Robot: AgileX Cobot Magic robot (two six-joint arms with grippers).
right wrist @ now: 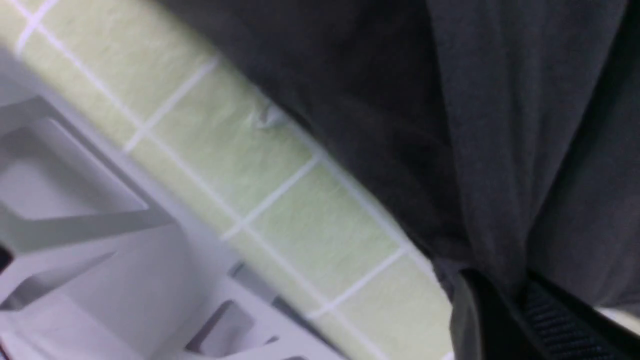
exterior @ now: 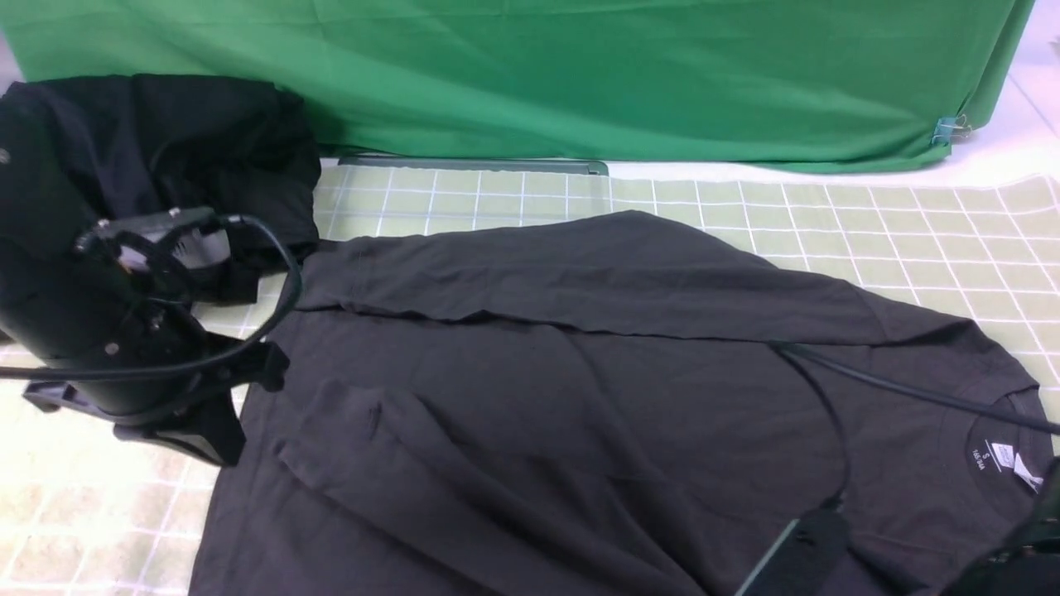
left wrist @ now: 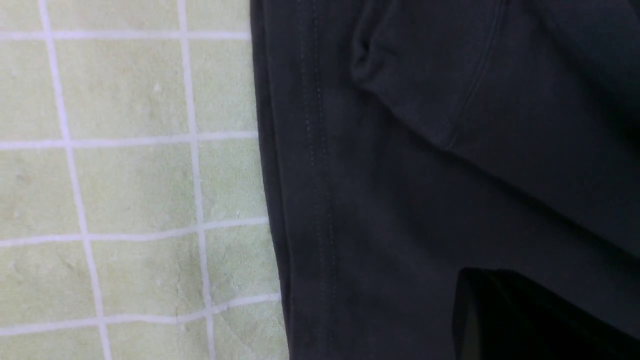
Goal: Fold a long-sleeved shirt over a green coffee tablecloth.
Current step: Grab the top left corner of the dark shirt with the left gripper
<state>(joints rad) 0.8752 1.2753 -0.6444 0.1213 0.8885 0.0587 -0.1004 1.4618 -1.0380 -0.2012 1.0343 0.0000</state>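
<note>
Charcoal cotton fills most of the front view: the long-sleeved shirt (exterior: 538, 414) lies flat across the green coffee tablecloth (exterior: 911, 232) on the desk (exterior: 1023, 153), collar toward our right and hem toward our left. 1 sleeve (exterior: 580, 273) is folded across the far side of the body, and the white neck label (exterior: 1006, 457) shows inside the collar. Our left tool (exterior: 207, 430) hovers above the hem edge, clenched. In its wrist view the double-stitched hem (left wrist: 315, 175) runs beside bare checked cloth, but we cannot tell whether any fabric is caught between the jaws. Our right tool (right wrist: 505, 310) is clenched on a gathered fold of the shirt at the tablecloth's near edge, where a pale grey frame (right wrist: 100, 225) shows beyond the cloth. A black cable (exterior: 911, 389) crosses the shirt's shoulder area. A plain bright green fabric (exterior: 580, 74) hangs behind the desk. A blacker bundle of garments (exterior: 166, 141) sits at the far left, just beside the folded sleeve's end.
</note>
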